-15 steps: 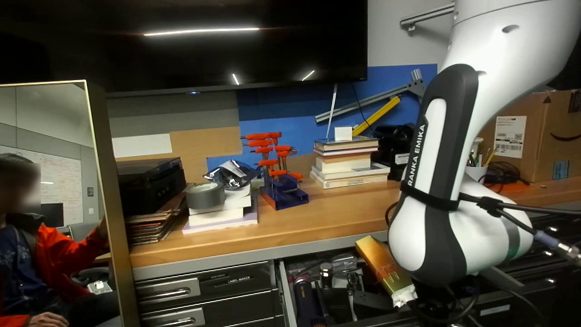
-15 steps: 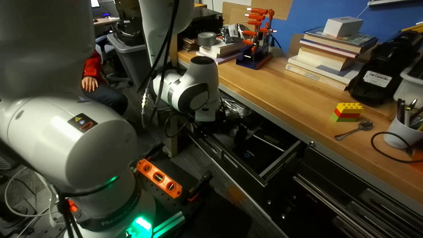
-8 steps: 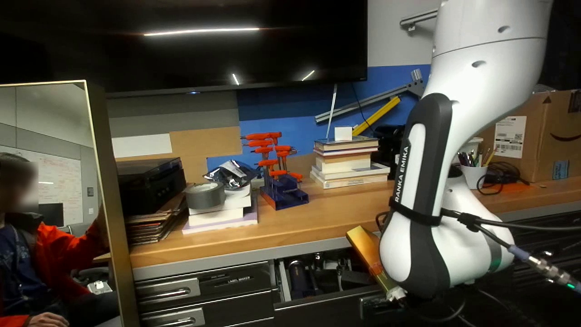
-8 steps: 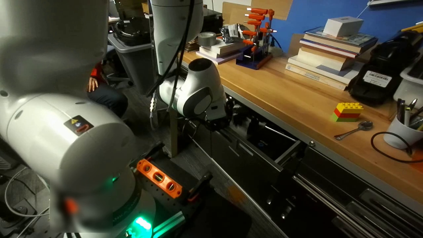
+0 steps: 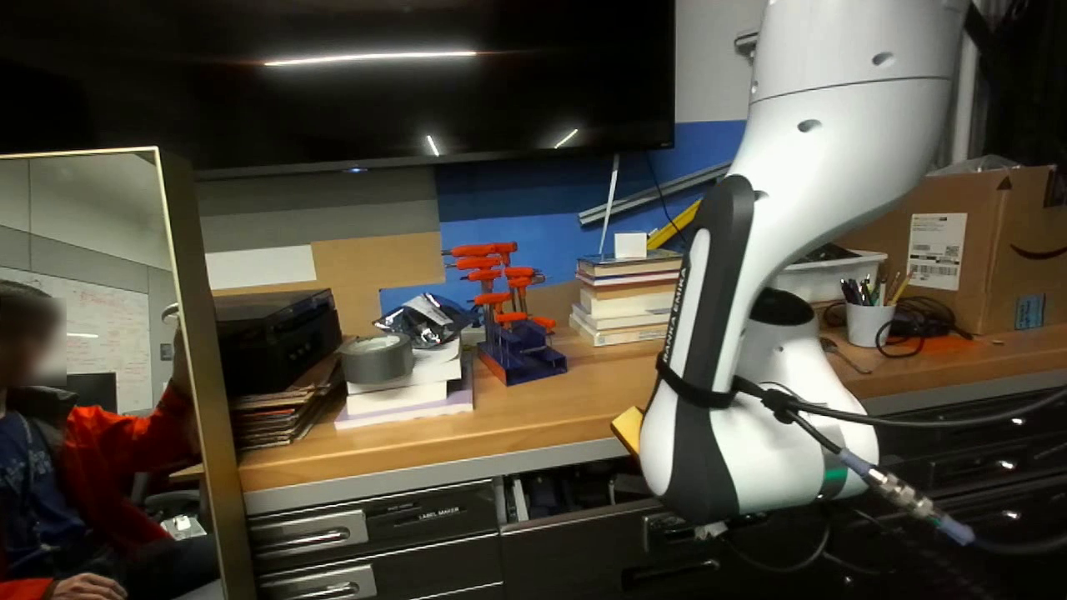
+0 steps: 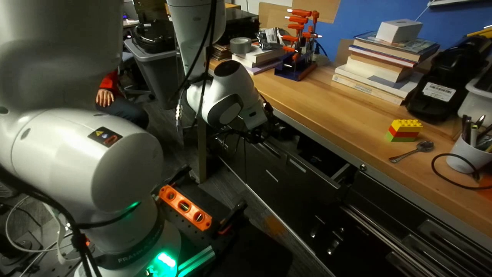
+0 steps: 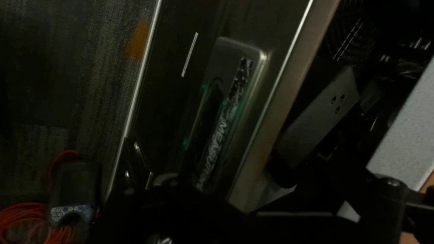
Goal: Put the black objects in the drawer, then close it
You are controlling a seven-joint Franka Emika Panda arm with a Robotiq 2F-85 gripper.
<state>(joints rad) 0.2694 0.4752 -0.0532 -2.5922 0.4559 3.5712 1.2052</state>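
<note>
The dark-grey drawer [image 5: 575, 542] is partly open in both exterior views, and its front also shows in an exterior view [image 6: 296, 188]. In the wrist view its pale top rim [image 7: 281, 101] runs diagonally beside the handle plate. My gripper [image 7: 229, 186] is open, its dark fingers apart, one over the drawer front and one on the inner side of the rim. In an exterior view my gripper [image 6: 261, 134] is at the drawer front. Black things lie inside the drawer, among them a flat dark block with three holes [image 7: 318, 112]. The drawer interior is mostly in shadow.
The wooden bench top [image 6: 326, 100] overhangs the drawer. Narrower drawers [image 5: 375, 533] are beside it. An orange-handled tool rack [image 5: 521, 350], stacked books [image 5: 625, 317] and a pen cup [image 6: 469, 157] stand on the bench. A lower drawer pull [image 6: 332, 246] protrudes below.
The drawer has slid inward toward the bench, and its opening has narrowed. My arm has moved with it, in toward the bench.
</note>
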